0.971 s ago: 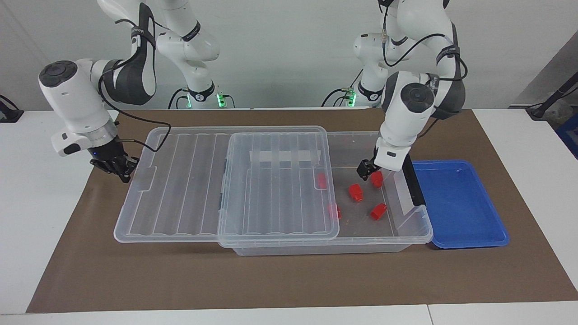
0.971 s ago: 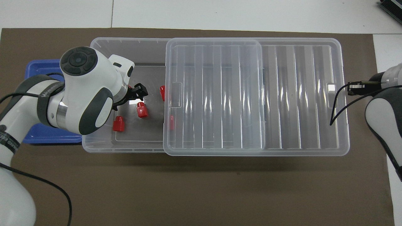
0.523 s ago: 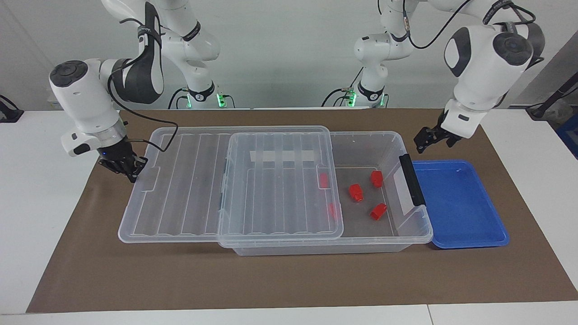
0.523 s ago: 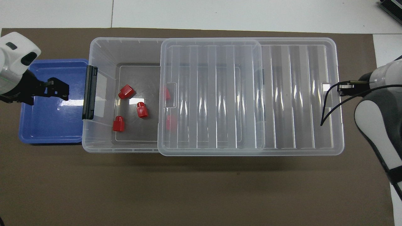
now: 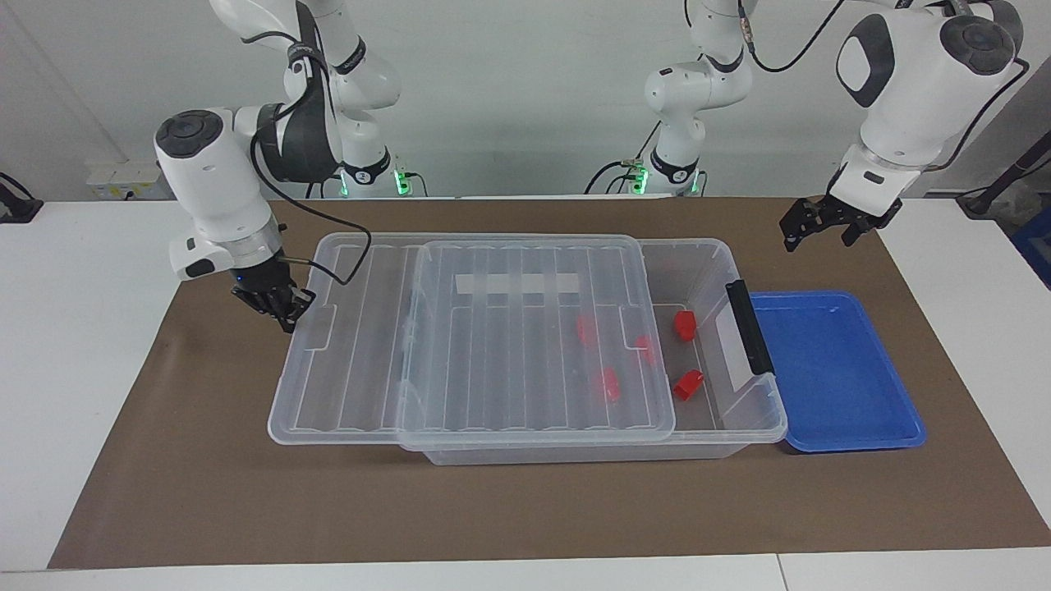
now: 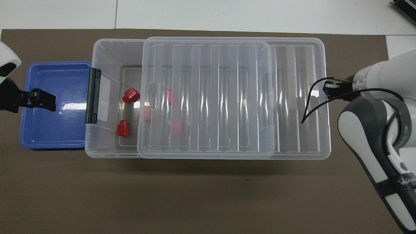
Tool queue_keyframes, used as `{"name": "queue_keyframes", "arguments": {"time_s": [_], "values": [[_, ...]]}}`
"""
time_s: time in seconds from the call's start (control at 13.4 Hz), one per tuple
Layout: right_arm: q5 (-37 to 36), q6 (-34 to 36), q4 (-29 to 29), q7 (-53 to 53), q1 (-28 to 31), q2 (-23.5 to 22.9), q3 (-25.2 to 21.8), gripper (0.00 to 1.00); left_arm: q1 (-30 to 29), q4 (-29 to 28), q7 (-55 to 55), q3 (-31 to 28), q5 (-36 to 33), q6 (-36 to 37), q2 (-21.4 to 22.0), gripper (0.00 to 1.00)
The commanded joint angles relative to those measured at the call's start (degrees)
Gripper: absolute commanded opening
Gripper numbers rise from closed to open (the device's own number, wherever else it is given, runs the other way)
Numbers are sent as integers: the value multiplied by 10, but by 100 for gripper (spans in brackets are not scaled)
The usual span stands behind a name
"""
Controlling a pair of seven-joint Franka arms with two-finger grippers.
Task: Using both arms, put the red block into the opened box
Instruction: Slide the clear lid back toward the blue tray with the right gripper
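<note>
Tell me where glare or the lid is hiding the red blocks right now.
Overhead view: bright streaks run down the lid ribs, and three blocks under it show only as pale pink smears; a white glare patch sits on the blue tray. Facing view: little glare, but the lid still washes out three blocks; two blocks in the box stay crisp.

White table (image 5: 74,345), brown mat (image 5: 246,501), box (image 5: 751,419), blue tray (image 5: 837,369).
</note>
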State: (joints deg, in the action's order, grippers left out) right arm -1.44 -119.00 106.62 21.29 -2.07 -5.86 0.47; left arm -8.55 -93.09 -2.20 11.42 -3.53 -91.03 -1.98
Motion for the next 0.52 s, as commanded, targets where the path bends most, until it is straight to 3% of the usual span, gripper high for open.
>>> {"name": "queue_keyframes", "arguments": {"time_s": [0.0, 0.45], "values": [[10, 2, 15, 16, -15, 15, 2, 0, 4, -24, 8, -3, -3, -1, 28, 100], [10, 3, 23, 10, -80, 16, 4, 0, 8, -23, 5, 0, -1, 8, 36, 100]]}}
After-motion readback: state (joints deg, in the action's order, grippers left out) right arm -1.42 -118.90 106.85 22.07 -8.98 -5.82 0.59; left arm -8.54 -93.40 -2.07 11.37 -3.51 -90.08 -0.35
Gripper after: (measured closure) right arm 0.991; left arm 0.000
